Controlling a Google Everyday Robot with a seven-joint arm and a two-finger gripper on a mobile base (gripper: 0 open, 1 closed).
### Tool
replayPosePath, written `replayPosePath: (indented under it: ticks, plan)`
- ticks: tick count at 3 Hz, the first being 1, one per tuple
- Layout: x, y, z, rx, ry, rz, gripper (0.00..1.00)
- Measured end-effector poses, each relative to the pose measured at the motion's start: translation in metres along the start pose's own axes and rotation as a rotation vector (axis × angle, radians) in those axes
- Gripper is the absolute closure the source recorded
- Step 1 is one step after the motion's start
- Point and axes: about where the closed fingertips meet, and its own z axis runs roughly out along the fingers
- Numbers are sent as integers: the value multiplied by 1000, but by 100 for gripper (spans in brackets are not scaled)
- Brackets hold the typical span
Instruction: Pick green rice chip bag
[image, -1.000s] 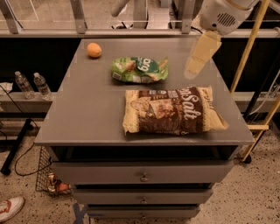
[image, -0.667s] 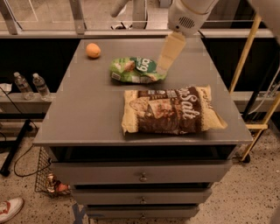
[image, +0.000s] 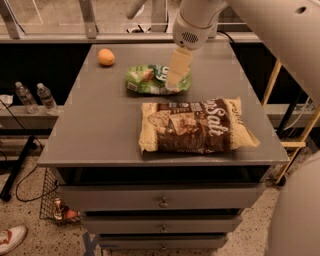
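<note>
The green rice chip bag (image: 150, 79) lies crinkled on the grey cabinet top (image: 105, 115), toward the back middle. My gripper (image: 176, 75) hangs from the white arm that comes in from the upper right, and it points down over the right half of the bag, covering part of it. It does not touch the bag.
A large brown-and-tan bag reading "Salt" (image: 197, 125) lies in front of the green bag, toward the right. An orange (image: 106, 57) sits at the back left corner. Two water bottles (image: 37, 97) stand on a low shelf at the left. Drawers (image: 162, 200) are below.
My gripper has moved left and down, from beside the green bag's right to right over it. The bags and the orange have not moved.
</note>
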Motion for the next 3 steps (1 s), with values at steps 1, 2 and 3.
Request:
replayPosePath:
  ticks: [1, 2, 3]
  plan:
    - [0, 0, 0, 0, 0, 0, 0]
    - [-13, -12, 32, -16, 17, -25, 0]
    - [-24, -20, 70, -45, 44, -40, 0]
